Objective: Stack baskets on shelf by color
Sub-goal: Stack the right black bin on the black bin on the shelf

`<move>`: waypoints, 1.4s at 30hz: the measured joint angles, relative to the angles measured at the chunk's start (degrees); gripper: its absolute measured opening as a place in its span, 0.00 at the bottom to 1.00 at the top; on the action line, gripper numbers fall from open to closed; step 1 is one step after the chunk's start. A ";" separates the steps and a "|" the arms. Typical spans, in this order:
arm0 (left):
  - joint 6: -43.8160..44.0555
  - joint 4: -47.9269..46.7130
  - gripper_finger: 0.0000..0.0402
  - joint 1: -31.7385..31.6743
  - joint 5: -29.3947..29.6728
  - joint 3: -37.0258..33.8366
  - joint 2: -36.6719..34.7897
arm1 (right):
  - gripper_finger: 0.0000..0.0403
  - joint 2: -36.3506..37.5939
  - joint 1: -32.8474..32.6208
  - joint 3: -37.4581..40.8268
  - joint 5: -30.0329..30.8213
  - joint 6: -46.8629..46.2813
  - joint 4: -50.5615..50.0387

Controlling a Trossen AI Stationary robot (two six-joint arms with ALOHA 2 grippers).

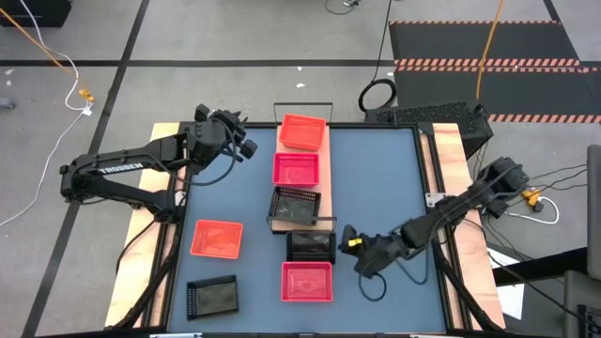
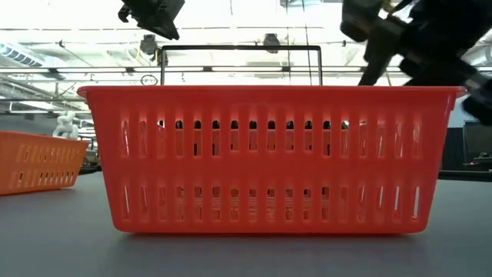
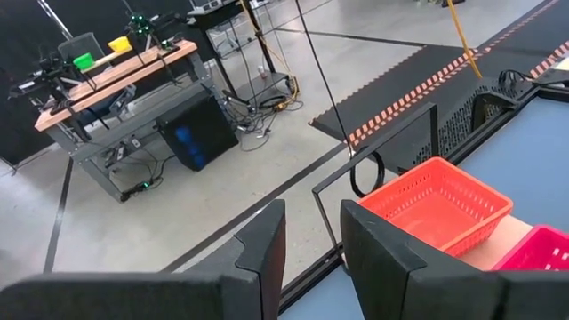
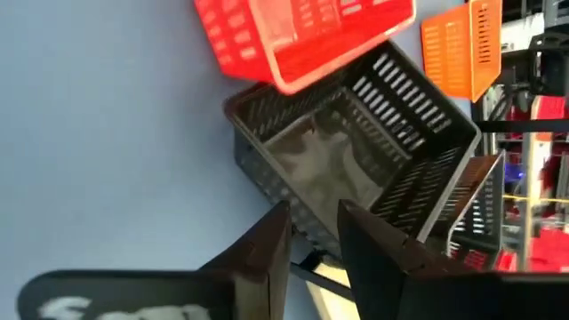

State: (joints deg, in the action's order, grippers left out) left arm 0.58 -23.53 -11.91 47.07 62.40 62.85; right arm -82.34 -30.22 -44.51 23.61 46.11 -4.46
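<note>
Nearest me, at 6 o'clock on the table, sits the front red basket, a shallow plastic tray with slotted walls. The corner black basket lies at 7 o'clock, and the orange basket is beyond it at 8. All three are loose, I judge still waiting to be stacked.

Just past the red one stands the loose black basket, tucked against the shelf's near end. The right gripper is at its 3 o'clock wall, low and level with the rim. That looks like a reach for the thin mesh edge. Whether it has hold of that wall I cannot tell.

The shelf, a narrow pale wood board with a thin black wire frame at its ends, runs from centre toward 12. It carries a shelf black basket, then a pink basket, then a far red basket, one per colour as bases for stacks.

The left gripper hangs at 11 o'clock beside the far end, fingers slightly parted and holding nothing, clear of the work.
</note>
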 joint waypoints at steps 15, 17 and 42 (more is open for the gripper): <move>0.42 -0.04 0.28 0.01 -0.55 -0.01 0.02 | 0.23 -7.63 1.29 -3.36 0.44 15.13 -1.74; 0.41 -0.26 0.28 0.01 -0.55 0.01 0.02 | 0.23 -7.93 1.40 -3.36 0.44 16.43 -1.81; -0.09 -0.26 0.28 0.01 -0.61 -0.01 0.02 | 0.01 9.97 -2.19 -3.36 -30.54 -27.08 -17.21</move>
State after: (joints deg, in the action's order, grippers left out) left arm 0.49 -23.79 -11.90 46.46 62.39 62.87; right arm -72.38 -32.41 -47.88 -6.93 19.03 -21.67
